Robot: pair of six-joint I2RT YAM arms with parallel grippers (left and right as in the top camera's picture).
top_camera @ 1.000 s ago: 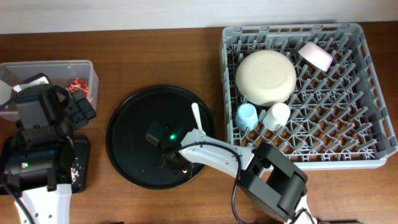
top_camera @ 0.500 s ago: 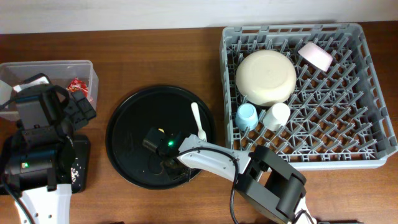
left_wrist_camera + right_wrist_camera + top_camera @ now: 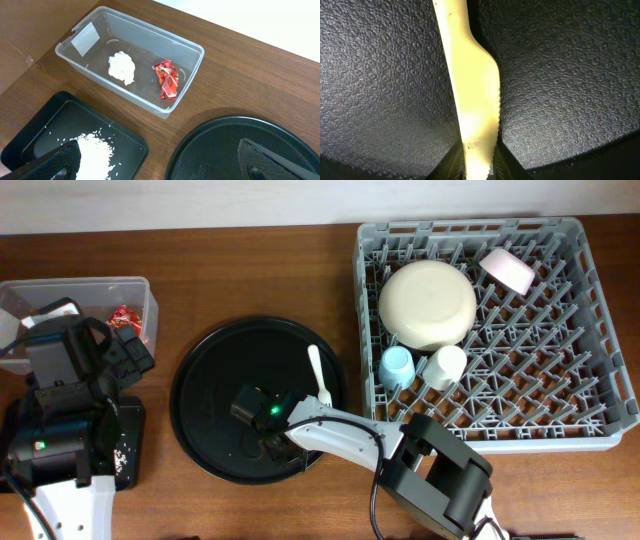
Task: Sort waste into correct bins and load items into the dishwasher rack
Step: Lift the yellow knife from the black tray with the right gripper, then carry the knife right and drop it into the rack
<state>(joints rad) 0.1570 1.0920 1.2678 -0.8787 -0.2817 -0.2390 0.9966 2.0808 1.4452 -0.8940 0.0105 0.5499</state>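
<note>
Since a second before, the right arm had shifted a little toward the near edge of the table, uncovering the tines of the fork, and over the last half second its gripper had closed.

At the far left, the left gripper (image 3: 160,150) hung above the table with its fingers spread wide and nothing between them. Below it stood the clear tub (image 3: 186,75), which held the crumpled tissue (image 3: 122,67) and, just beside it, the red sachet (image 3: 166,80). Nearer the arm's base lay the shallow black tray (image 3: 30,135) with the heap of rice (image 3: 92,150) in it and a few grains scattered around.

In the middle sat the round black tray (image 3: 210,370). The pale fork (image 3: 318,373) lay on its right side, tines toward the near edge. The right gripper (image 3: 479,159) was low over this tray, pinching a thin yellow utensil (image 3: 470,85) at one end, with the rest lying close over the tray's pebbled surface. Its serrated edge showed that it was a knife.

To the right, the dishwasher rack (image 3: 590,330) held the cream plate (image 3: 427,303) near its back left. The pink bowl (image 3: 508,270) was tilted at the back. The blue cup (image 3: 396,365) and the white cup (image 3: 447,364) sat side by side in front of the plate.
</note>
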